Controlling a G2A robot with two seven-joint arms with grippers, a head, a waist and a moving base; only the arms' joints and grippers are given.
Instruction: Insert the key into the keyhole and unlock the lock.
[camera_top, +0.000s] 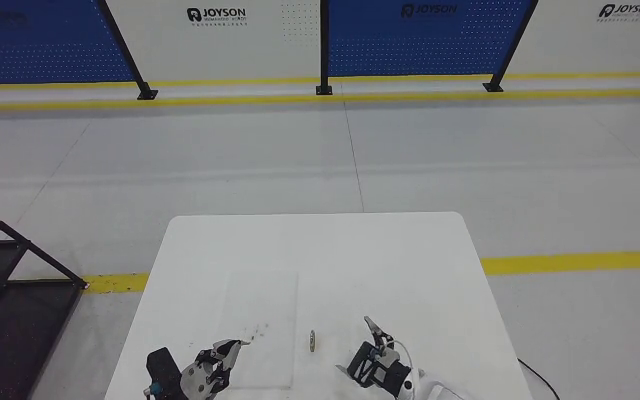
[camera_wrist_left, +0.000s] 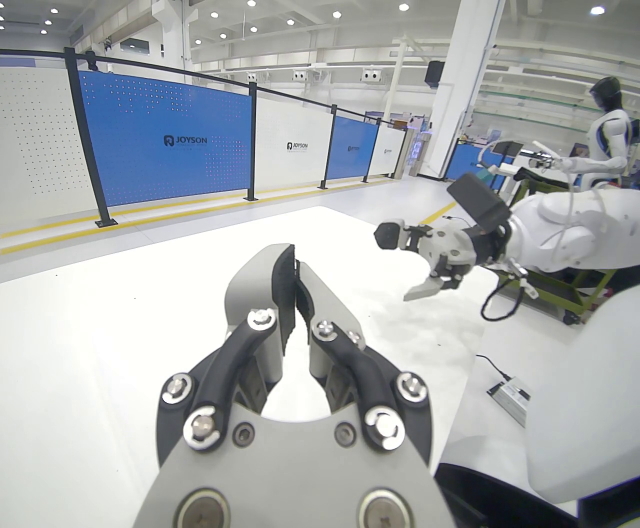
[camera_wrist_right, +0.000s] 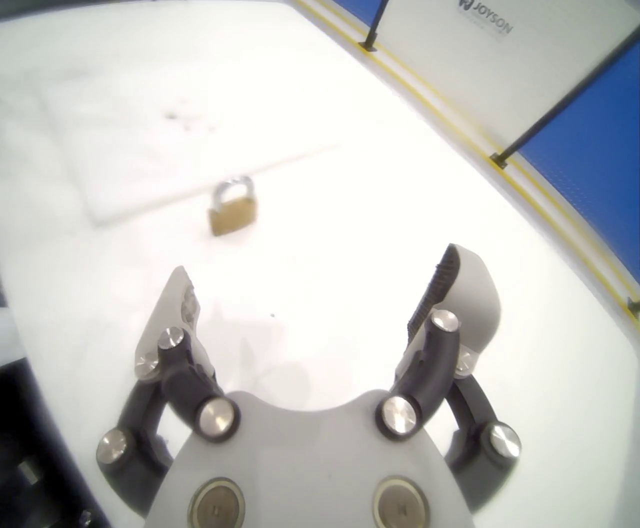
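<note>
padlock (camera_wrist_right: 233, 210) lies on table (camera_top: 400, 260) between clenched left gripper (camera_wrist_left: 296, 265) and released right gripper (camera_wrist_right: 317, 262).

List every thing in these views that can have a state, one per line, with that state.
left pincer, shut, nothing seen between its pads
right pincer, open, empty
padlock, shackle looks closed, gripped by neither pincer
</note>
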